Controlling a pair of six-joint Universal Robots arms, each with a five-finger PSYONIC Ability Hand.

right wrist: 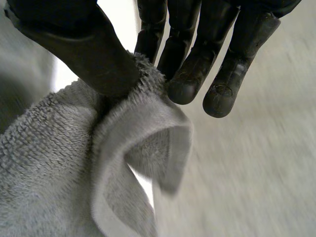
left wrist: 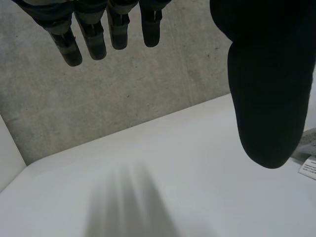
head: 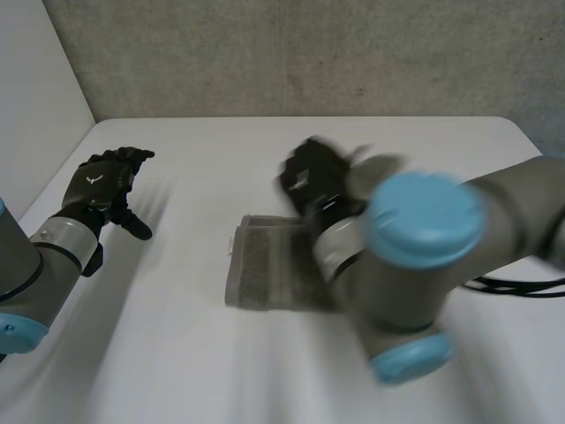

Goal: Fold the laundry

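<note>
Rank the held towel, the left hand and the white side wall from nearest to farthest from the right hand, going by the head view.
1. The held grey towel: touching, its far edge pinched by the right hand itself.
2. The left hand: open, well off to the robot's left.
3. The white side wall: beyond the left hand, farthest left.

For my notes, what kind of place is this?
Probably a robotics lab or test room, not a home: bare concrete wall, plain white table, and the right hand pinching one of two grey towels.
</note>
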